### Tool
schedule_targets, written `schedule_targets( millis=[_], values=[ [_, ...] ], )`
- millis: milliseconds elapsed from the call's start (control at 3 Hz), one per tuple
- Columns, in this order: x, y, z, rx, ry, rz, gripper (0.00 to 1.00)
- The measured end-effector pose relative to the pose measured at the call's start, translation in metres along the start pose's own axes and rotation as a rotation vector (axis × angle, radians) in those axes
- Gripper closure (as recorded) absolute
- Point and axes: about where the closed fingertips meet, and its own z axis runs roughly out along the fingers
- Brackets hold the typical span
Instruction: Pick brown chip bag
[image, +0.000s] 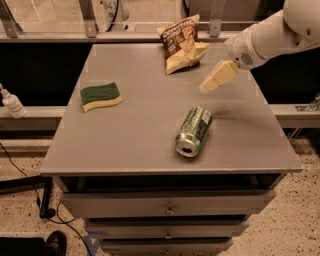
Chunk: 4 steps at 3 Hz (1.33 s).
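Note:
The brown chip bag (183, 44) stands slumped at the far middle of the grey table (140, 135), dark brown above and tan-yellow below. My gripper (209, 85) comes in from the upper right on a white arm and hangs above the table, a little to the right of the bag and in front of it. It touches nothing and holds nothing.
A green can (193, 131) lies on its side in the middle right of the table, its open end toward the front. A green-and-yellow sponge (100, 96) lies at the left. A small white bottle (11, 102) stands on the ledge off the table's left side. Drawers sit below the front edge.

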Motion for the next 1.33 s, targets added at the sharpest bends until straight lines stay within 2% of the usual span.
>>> schedule_targets(
  millis=[333, 667, 1333],
  values=[
    [0.000, 0.002, 0.001, 0.016, -0.013, 0.021, 0.00],
    [-0.012, -0.011, 0.012, 0.073, -0.074, 0.060, 0.00],
    [-0.041, -0.067, 0.040, 0.202, -0.226, 0.136, 0.00]
  ],
)
